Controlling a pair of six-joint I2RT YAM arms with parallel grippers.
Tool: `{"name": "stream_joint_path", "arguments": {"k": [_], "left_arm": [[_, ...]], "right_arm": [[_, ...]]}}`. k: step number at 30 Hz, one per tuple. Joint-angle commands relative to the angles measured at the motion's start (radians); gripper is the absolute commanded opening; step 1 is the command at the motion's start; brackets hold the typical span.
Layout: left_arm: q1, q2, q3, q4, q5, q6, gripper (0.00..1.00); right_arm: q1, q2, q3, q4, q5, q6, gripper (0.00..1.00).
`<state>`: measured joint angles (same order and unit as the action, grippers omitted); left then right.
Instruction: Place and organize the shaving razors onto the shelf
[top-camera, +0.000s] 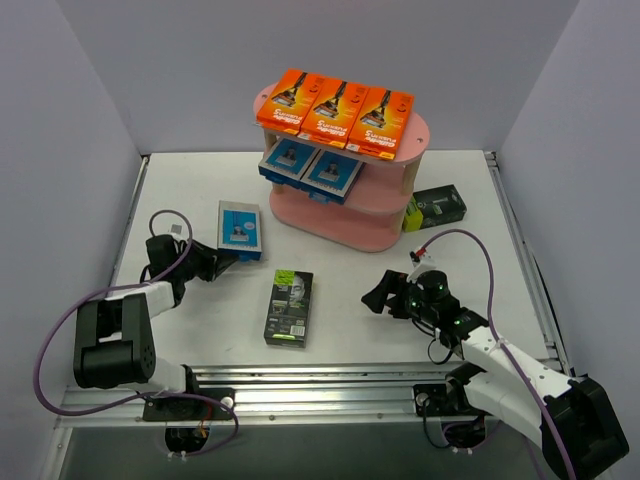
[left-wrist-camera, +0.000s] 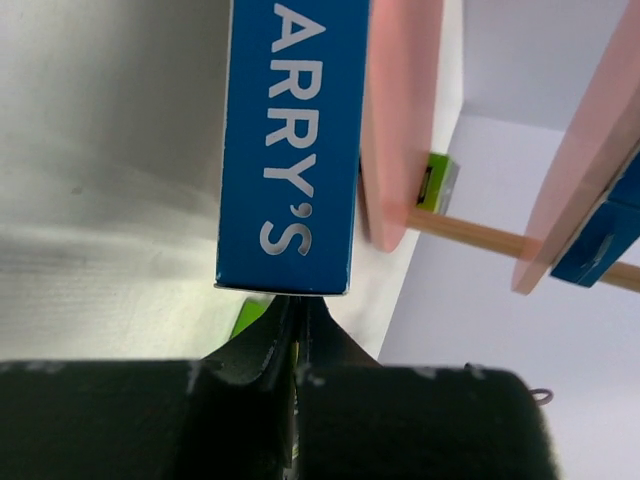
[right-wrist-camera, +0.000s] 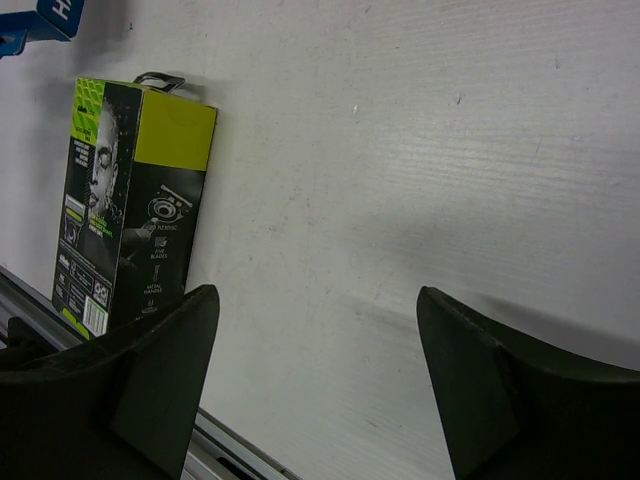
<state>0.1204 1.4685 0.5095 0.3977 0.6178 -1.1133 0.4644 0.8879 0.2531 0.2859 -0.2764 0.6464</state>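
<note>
The left tool (top-camera: 218, 262), left of centre in the overhead view, is closed at the near end of a blue-and-white pack (top-camera: 240, 230). It seems to pinch only the pack's thin tab, and its wrist view shows the pack edge-on right at the fingertips. With so slim a hold, the pack could swing or slip out on the way to the shelf (top-camera: 340, 238) at upper centre.

The middle tier already carries two blue packs (top-camera: 312, 167), under the board holding three orange packs (top-camera: 335, 112). The free slot looks tight, so a tilted pack may catch a board's edge or knock its neighbours.

The right tool (top-camera: 380, 295), right of centre, stands wide open and empty. One black-and-lime pack (top-camera: 289, 307) lies flat at lower centre, and a second black pack (top-camera: 437, 206) sits just beside the shelf's right end.

The worktop (top-camera: 200, 185) is smooth matt white and probably gives little grip. Plain pale walls (top-camera: 150, 70) close it in on three sides.
</note>
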Motion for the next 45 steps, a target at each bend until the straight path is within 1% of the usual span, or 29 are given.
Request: {"name": "stream_joint_path", "arguments": {"k": [1,5,6,8,9,11,12,13,15,18,25,27,30,34,39,42,45], "left_arm": [[0.008,-0.028,0.052,-0.166,0.077,0.108,0.02],[0.008,-0.037,0.073,-0.246,0.083,0.135,0.02],[0.008,-0.057,0.086,-0.299,0.077,0.148,0.02],[0.008,-0.077,0.144,-0.38,0.057,0.214,0.02],[0.008,-0.079,0.168,-0.481,0.054,0.24,0.02],[0.007,-0.08,0.217,-0.564,0.048,0.32,0.02],[0.008,-0.083,0.263,-0.645,0.042,0.346,0.02],[0.008,-0.085,0.285,-0.68,0.034,0.399,0.02],[0.008,-0.091,0.346,-0.79,-0.003,0.452,0.02],[0.008,-0.108,0.409,-0.903,-0.061,0.558,0.02],[0.008,-0.102,0.498,-1.039,-0.141,0.658,0.03],[0.008,-0.096,0.538,-1.082,-0.156,0.676,0.07],[0.008,-0.089,0.61,-1.146,-0.211,0.733,0.07],[0.008,-0.097,0.695,-1.214,-0.308,0.773,0.07],[0.005,-0.097,0.8,-1.3,-0.375,0.814,0.09],[-0.013,-0.091,0.845,-1.347,-0.42,0.839,0.07],[-0.056,-0.08,0.902,-1.408,-0.487,0.865,0.07]], "right_arm": [[-0.004,-0.02,-0.005,0.012,0.016,-0.016,0.76],[-0.004,-0.023,-0.006,0.01,0.019,-0.014,0.76],[-0.004,-0.023,-0.006,0.012,0.019,-0.014,0.76],[-0.003,-0.021,-0.005,0.01,0.02,-0.016,0.76],[-0.004,-0.023,-0.005,0.012,0.022,-0.016,0.76],[-0.004,-0.021,-0.003,0.013,0.023,-0.016,0.76],[-0.003,-0.018,-0.003,0.015,0.023,-0.016,0.76],[-0.004,-0.014,-0.002,0.016,0.022,-0.019,0.76],[-0.004,-0.004,-0.002,0.019,0.017,-0.019,0.76],[-0.003,0.003,0.002,0.024,0.014,-0.022,0.76],[-0.003,0.016,0.002,0.035,0.009,-0.025,0.76],[-0.003,0.011,0.0,0.033,0.011,-0.024,0.76],[-0.003,0.008,-0.002,0.033,0.013,-0.022,0.76],[-0.003,0.008,-0.002,0.036,0.013,-0.022,0.76],[-0.004,0.008,-0.003,0.036,0.013,-0.022,0.76],[-0.003,0.005,-0.002,0.033,0.013,-0.024,0.76],[-0.003,-0.001,-0.003,0.032,0.016,-0.022,0.76]]}}
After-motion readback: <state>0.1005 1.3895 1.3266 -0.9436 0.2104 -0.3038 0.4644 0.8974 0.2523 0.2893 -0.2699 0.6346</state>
